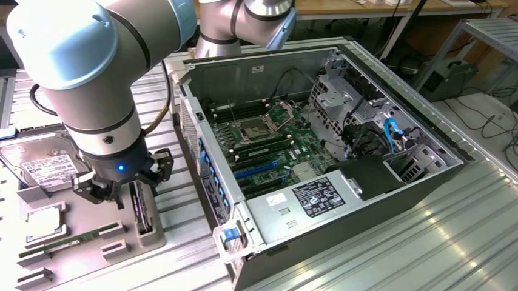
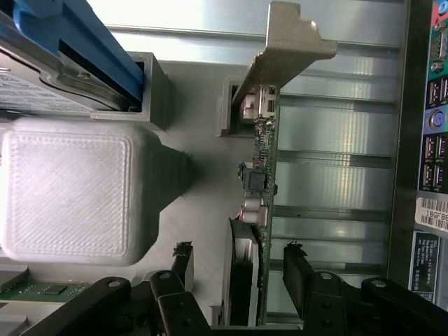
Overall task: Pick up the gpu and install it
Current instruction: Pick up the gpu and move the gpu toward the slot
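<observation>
Robot arm (image 1: 89, 73) foreground; gripper (image 1: 124, 187) spread wide, jaws astride gpu (image 2: 264, 164), gaps both sides, nothing grasped; gpu upright on edge in grey holder (image 1: 89, 212) slot; open computer case (image 1: 324, 151) beyond, on ribbed metal worktop (image 1: 453, 242)

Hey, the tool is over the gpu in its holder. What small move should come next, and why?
Probably just close. The tool is open, and in the wrist view the gpu, standing on edge in the grey holder, runs between its fingers. The card sits nearer one finger, so centring first may help.
</observation>
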Controlling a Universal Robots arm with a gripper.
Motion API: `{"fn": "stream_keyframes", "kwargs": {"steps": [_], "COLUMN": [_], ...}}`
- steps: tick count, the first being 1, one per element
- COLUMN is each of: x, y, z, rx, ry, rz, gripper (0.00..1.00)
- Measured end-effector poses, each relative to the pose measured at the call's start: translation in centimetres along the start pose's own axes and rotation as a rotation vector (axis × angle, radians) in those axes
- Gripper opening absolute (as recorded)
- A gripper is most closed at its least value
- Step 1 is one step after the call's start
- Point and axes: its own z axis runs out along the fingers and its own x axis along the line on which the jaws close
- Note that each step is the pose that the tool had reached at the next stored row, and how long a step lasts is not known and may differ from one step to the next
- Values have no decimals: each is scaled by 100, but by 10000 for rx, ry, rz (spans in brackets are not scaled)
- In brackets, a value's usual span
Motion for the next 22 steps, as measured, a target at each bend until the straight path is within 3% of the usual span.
{"fn": "stream_keyframes", "kwargs": {"steps": [3, 4, 13, 15, 17, 18, 22], "x": [-1, -1, -1, -2, -2, -3, -8], "y": [0, 0, -1, 0, 0, -1, -1], "z": [1, 2, 12, 13, 13, 13, 13], "rx": [0, 1, 13, 12, 12, 12, 11], "ry": [0, 0, -22, -23, -23, -23, -22], "rz": [4, 16, 589, 590, 591, 591, 593], "gripper": [55, 48, 48, 40, 40, 33, 33]}}
